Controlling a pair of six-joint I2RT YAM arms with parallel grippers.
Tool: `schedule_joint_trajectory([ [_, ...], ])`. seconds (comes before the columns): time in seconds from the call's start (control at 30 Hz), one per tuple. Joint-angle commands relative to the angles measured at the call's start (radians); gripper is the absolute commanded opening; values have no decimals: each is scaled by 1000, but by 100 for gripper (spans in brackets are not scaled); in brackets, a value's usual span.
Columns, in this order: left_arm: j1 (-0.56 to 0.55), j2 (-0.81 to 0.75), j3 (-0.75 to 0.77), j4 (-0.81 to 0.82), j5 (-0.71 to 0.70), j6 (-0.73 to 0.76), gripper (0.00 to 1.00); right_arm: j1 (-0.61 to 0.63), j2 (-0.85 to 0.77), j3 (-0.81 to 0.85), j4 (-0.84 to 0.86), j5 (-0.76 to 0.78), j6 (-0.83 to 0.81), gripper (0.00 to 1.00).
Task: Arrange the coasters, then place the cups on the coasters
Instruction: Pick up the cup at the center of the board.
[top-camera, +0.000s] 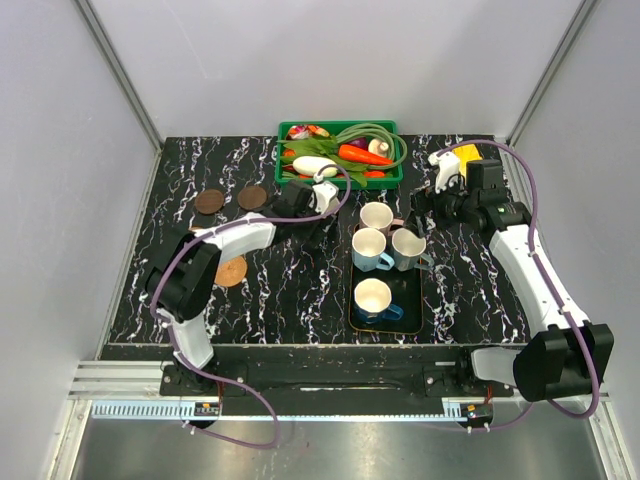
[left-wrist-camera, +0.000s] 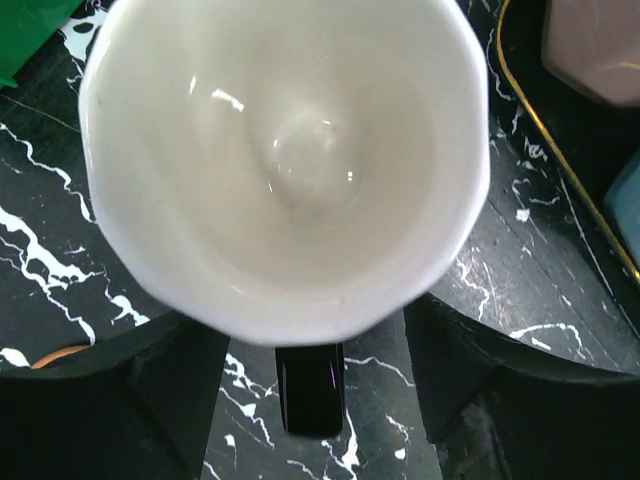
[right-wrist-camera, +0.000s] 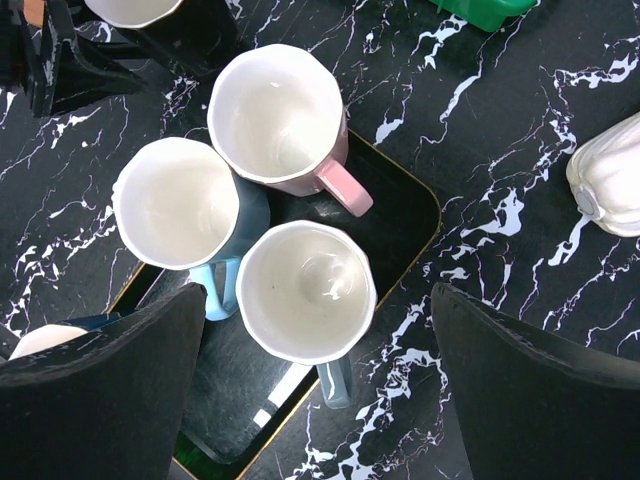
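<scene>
Lying bare on desk (top-camera: 300, 290) left side: three coasters (top-camera: 209, 201) visible, none carrying cup, so placing looks all ahead. Four cups (top-camera: 375, 298) sit on black tray (top-camera: 410, 295). Left tool (left-wrist-camera: 310, 320) straddles dark-handled cup (left-wrist-camera: 285, 150) on desk beside tray, upright, long axis vertical, handle toward wrist; clamped or not, cannot tell. Right tool (right-wrist-camera: 318, 300) spread wide above tray.

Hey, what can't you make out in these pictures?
Top view: the left tool and its arm cover the dark-handled cup.
Left wrist view: that cup's rim hides what it stands on and whether the fingers touch it.
Right wrist view: the blue cup on the tray is cut off by the frame edge and a finger of the right tool.
Top view: only three coasters show; the arm may hide more.
</scene>
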Motion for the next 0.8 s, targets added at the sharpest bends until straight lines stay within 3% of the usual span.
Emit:
schedule_joint_trajectory([
  [0.0,-3,30,49,98,2,-11,71,-10,-12,-1,38,-36,11,100],
  [0.17,-3,52,57,119,-5,-14,58,-10,-8,-3,40,-50,14,100],
  [0.37,-3,63,57,139,-14,-14,28,-11,-2,-3,38,-53,11,100],
  [0.5,-3,61,52,144,-27,-13,23,-11,2,-3,38,-53,11,100],
  [0.6,-3,50,48,145,-31,-11,2,-11,2,-4,40,-53,11,100],
  [0.77,-3,0,39,129,-34,-14,0,-11,2,-6,43,-47,12,100],
])
